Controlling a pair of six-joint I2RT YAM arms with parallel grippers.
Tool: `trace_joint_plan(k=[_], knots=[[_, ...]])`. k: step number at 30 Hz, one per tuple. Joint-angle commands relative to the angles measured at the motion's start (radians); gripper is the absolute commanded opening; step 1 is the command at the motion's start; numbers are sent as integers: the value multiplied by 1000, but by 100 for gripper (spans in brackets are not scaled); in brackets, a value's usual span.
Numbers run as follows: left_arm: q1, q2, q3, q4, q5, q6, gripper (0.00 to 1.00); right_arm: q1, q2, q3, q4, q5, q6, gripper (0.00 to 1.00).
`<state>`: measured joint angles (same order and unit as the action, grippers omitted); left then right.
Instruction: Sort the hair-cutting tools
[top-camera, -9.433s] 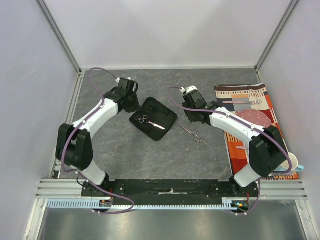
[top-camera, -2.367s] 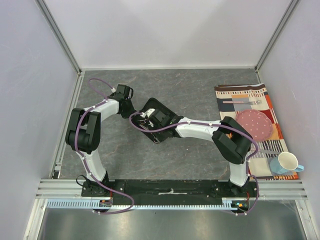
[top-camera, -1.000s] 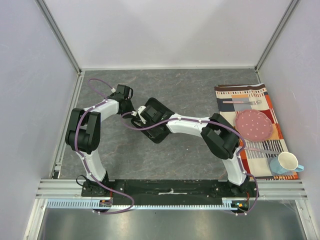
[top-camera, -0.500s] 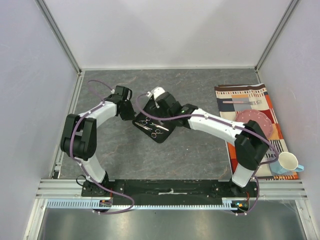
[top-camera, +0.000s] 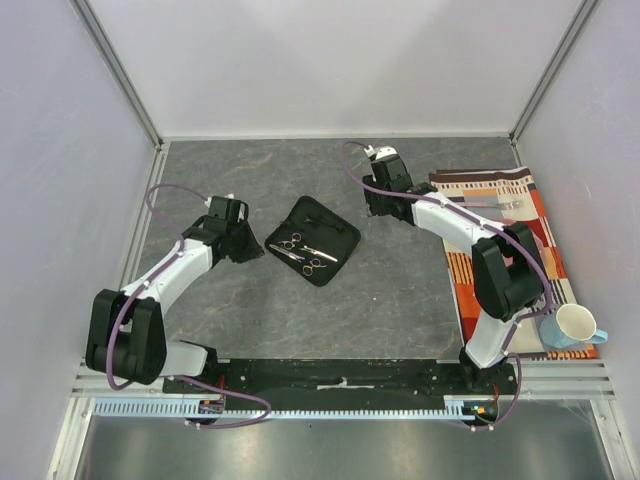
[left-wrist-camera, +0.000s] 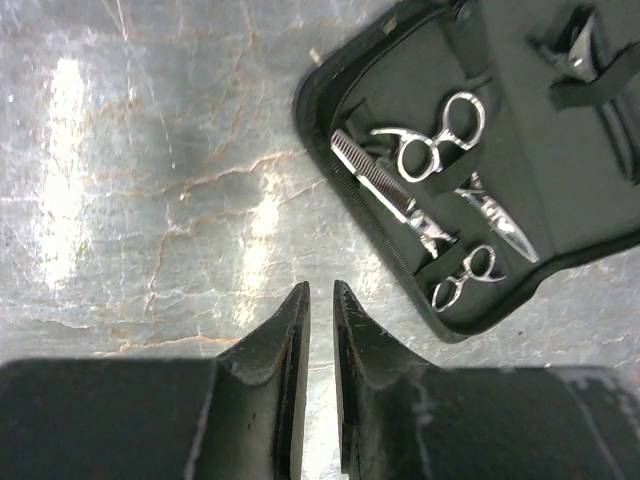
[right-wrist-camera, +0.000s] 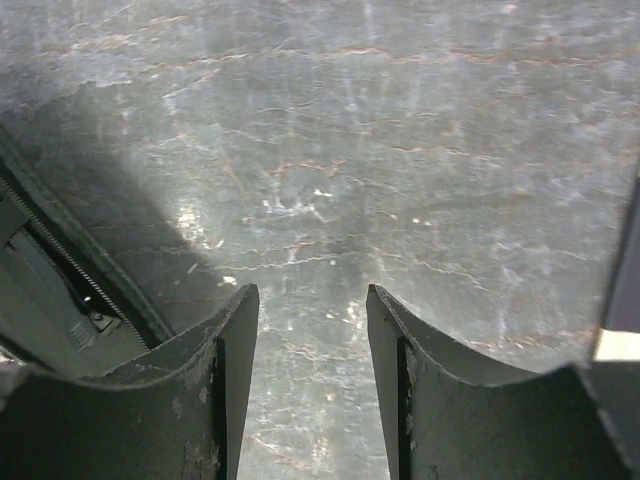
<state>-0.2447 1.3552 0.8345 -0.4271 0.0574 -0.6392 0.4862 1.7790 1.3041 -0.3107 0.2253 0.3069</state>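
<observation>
**A:** From above, where are the scissors (top-camera: 303, 250)?
**B:** Both pairs are in the pouch (top-camera: 335, 225), which lies spread open, presumably for loading. The left gripper (top-camera: 248, 250) is beside it and the right gripper (top-camera: 384, 205) is well apart.

**A:** Left wrist?
**B:** The jaws are barely apart and empty. The pouch holds the scissors and a clip (left-wrist-camera: 575, 55).

**A:** Right wrist?
**B:** The jaws are wide apart and empty, over bare table (right-wrist-camera: 400, 150).

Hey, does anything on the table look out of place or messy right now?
Only mildly. The open black pouch lies diagonal to the edges of the table. The two silver scissors inside it lie head to tail, with their ring handles at opposite ends. Nothing looks spilled or damaged.
</observation>
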Motion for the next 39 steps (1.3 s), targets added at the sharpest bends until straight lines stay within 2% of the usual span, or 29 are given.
trace_joint_plan(k=[1,6,11,15,18,23,28,39], knots=[[-4,-50,-54,37,41,-24,21,6,40,56,70,-151,5,54],[-2,-45,-68,56,76,-25,21,28,25,23,110,-343,-6,56],[-4,-24,-69,85,114,-33,20,69,25,23,111,-360,-61,62],[-2,-5,-71,99,131,-34,20,72,79,64,90,-374,-109,73],[-4,-5,-72,100,136,-27,19,71,114,93,90,-400,-141,76],[-4,7,-61,91,136,-8,19,54,177,167,58,-422,-196,78],[-4,21,-54,91,147,-2,19,34,261,233,-14,-521,-241,79],[-4,36,-54,93,147,7,19,29,250,178,-25,-652,-259,77]])
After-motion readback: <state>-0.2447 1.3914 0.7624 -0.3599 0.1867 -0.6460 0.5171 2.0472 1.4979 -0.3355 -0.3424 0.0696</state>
